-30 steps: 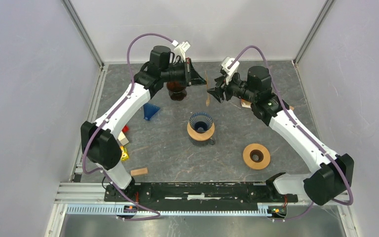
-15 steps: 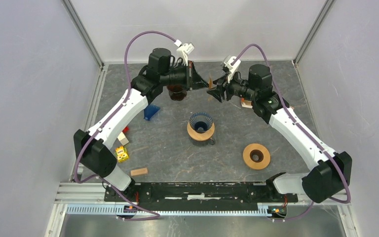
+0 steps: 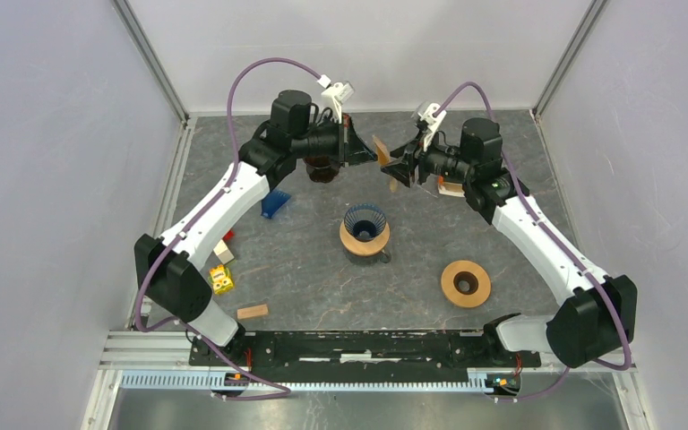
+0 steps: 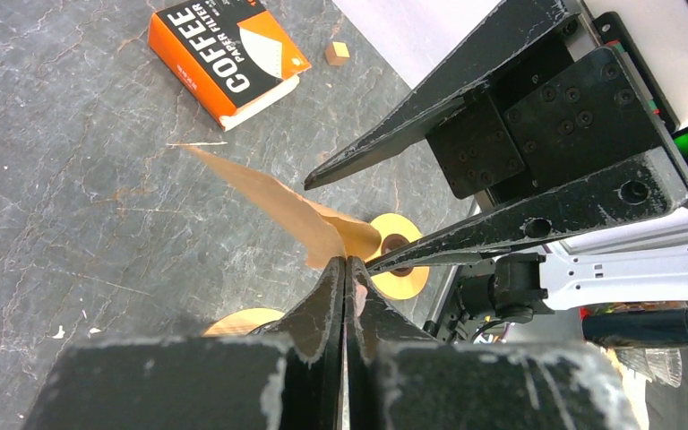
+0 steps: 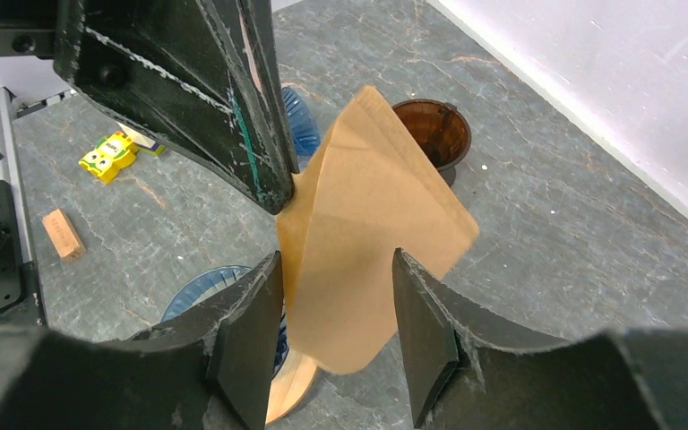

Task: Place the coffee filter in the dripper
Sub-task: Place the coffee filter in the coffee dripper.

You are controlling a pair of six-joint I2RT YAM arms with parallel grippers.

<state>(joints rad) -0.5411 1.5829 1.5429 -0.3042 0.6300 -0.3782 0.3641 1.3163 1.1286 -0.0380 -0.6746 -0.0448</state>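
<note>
A brown paper coffee filter [image 3: 382,150] hangs in the air at the back of the table, between the two grippers. My left gripper [image 3: 374,154] is shut on its edge; the filter [image 4: 296,206] sticks out from the closed tips [image 4: 345,262]. My right gripper [image 3: 392,164] is open, its jaws either side of the filter [image 5: 372,224] without closing on it; midpoint [image 5: 336,264]. The dark blue ribbed dripper [image 3: 365,220] on a wooden collar stands at mid-table, below and in front of the filter, partly visible in the right wrist view [image 5: 199,287].
A second wooden dripper holder [image 3: 465,283] lies at the right front. A brown glass cup [image 3: 322,167] sits under the left arm. An orange coffee filter box [image 4: 227,51] lies at the back. A blue funnel [image 3: 274,202] and small blocks [image 3: 221,279] sit at the left.
The right gripper has barely moved at the filter; its open jaws now straddle it. The left gripper holds the filter almost where it was.
</note>
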